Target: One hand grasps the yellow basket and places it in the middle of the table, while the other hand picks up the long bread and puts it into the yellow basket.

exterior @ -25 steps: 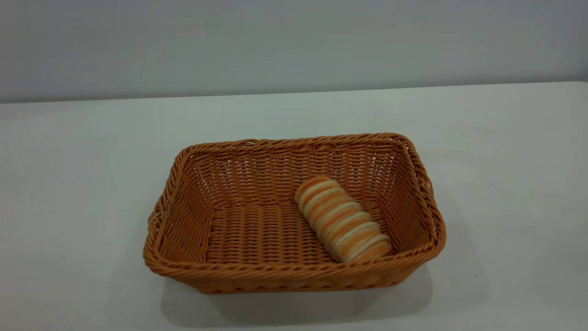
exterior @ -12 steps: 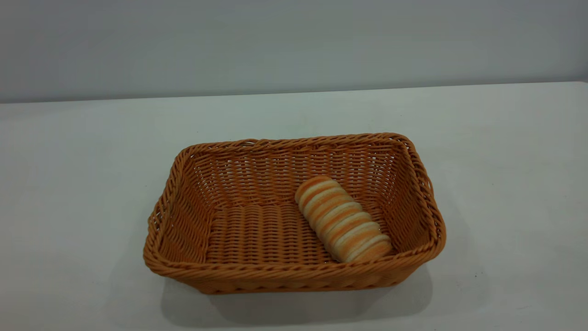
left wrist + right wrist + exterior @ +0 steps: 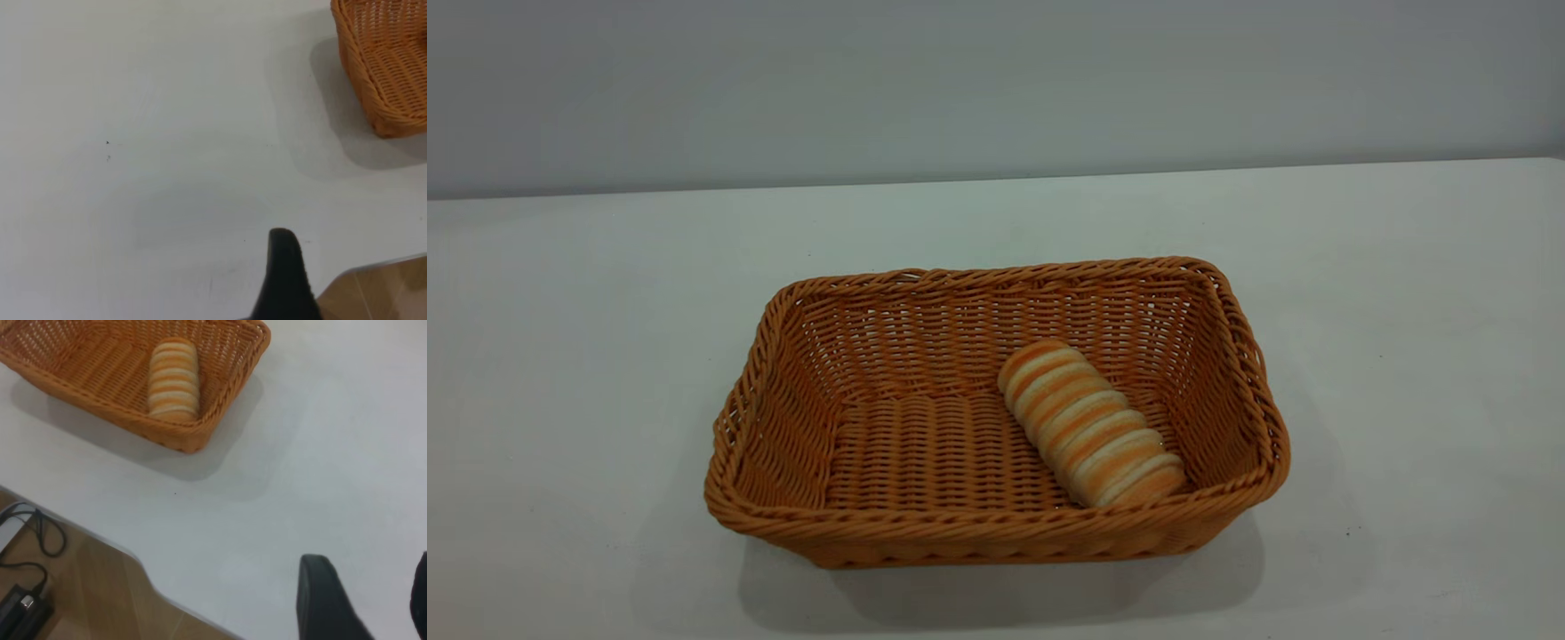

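Observation:
The yellow basket (image 3: 996,524) stands in the middle of the white table (image 3: 560,356). The long bread (image 3: 1089,424) lies inside it on the basket floor, slanting toward the right front corner. Neither gripper shows in the exterior view. In the left wrist view, my left gripper (image 3: 285,277) is low over the bare table near its edge, well away from the basket's corner (image 3: 387,67). In the right wrist view, my right gripper (image 3: 367,583) is open and empty over the bare table, apart from the basket (image 3: 193,433) and the bread (image 3: 173,379).
The table's edge and the wooden floor (image 3: 387,293) beyond it show in both wrist views. Black cables and a small black device (image 3: 23,607) lie on the floor past the edge. A grey wall stands behind the table.

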